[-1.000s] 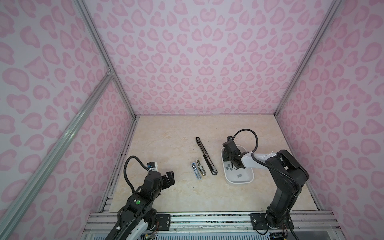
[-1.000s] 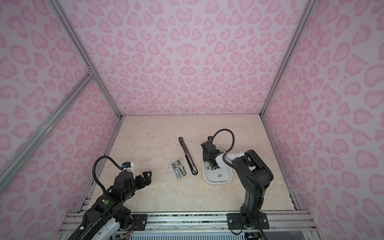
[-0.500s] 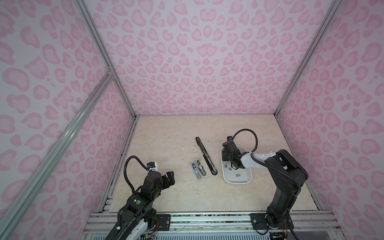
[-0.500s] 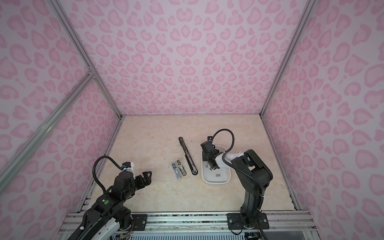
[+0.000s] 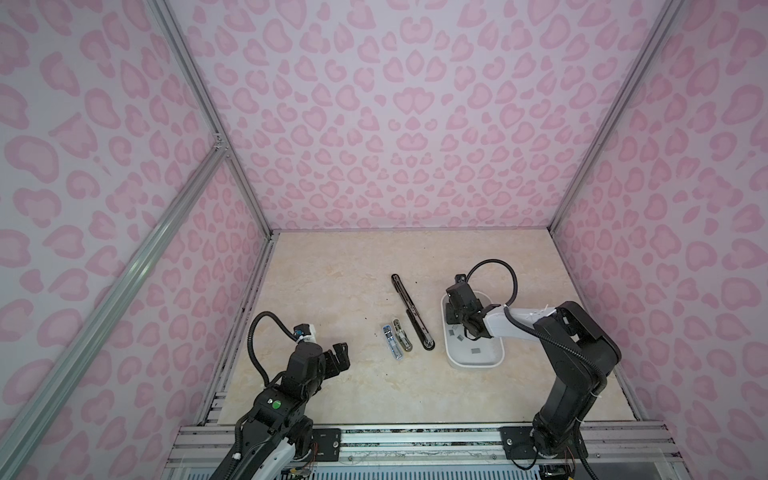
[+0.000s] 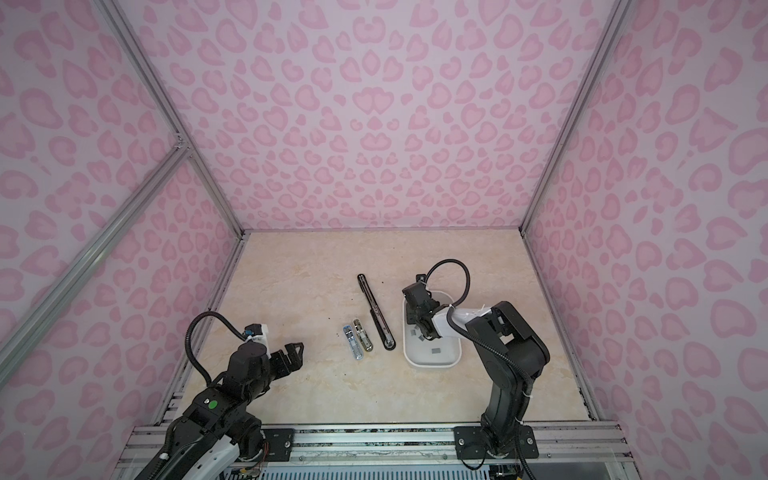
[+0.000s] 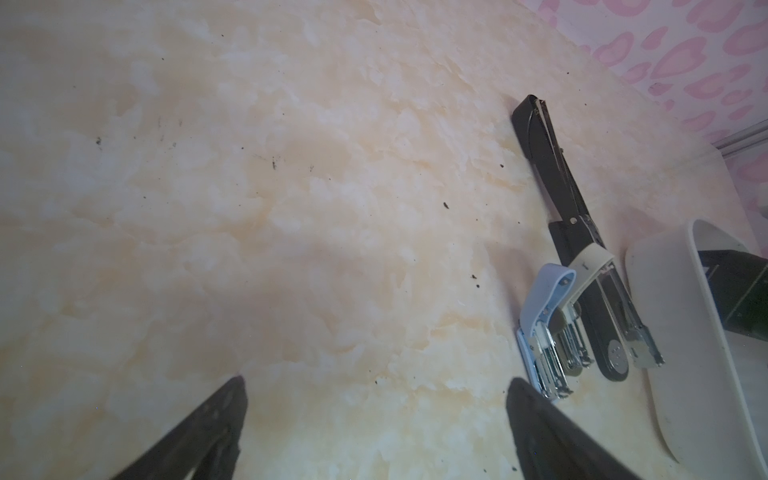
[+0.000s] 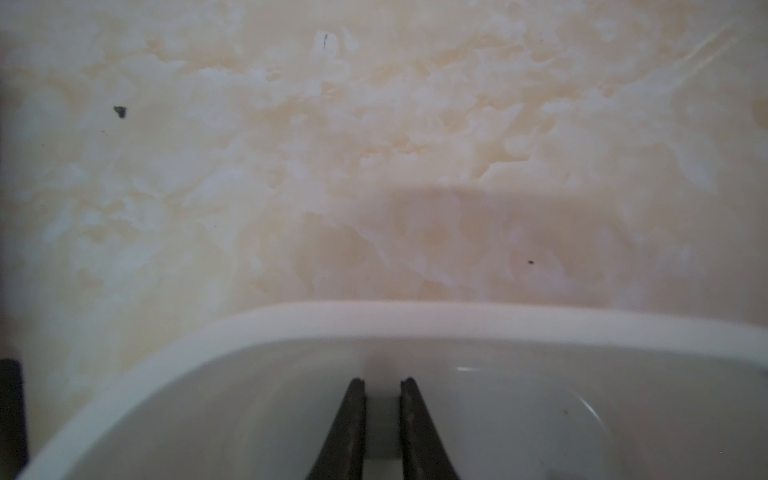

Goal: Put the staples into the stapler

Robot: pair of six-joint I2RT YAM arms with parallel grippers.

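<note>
Three staplers lie opened flat mid-table: a long black stapler (image 5: 409, 309) (image 6: 376, 311) (image 7: 557, 174), a small blue one (image 5: 390, 340) (image 7: 544, 316) and a small beige one (image 5: 402, 338) (image 7: 590, 266). Grey blocks of staples (image 5: 476, 351) (image 6: 435, 350) lie in a white tray (image 5: 473, 363) (image 6: 432, 362). My right gripper (image 5: 452, 319) (image 6: 415, 318) (image 8: 382, 382) reaches down into the tray's far end. Its fingers are nearly together on a grey staples block (image 8: 382, 424). My left gripper (image 5: 338, 355) (image 6: 293, 353) (image 7: 376, 382) hovers wide open and empty over bare table, left of the staplers.
The tray's rim (image 8: 415, 320) curves just ahead of my right fingers, and its side wall (image 7: 685, 374) stands right beside the black stapler. Pink patterned walls close off three sides of the table. A metal rail (image 5: 415, 440) runs along the front edge.
My right gripper's jaws have narrowed inside the tray. The left arm and the staplers have not moved.
</note>
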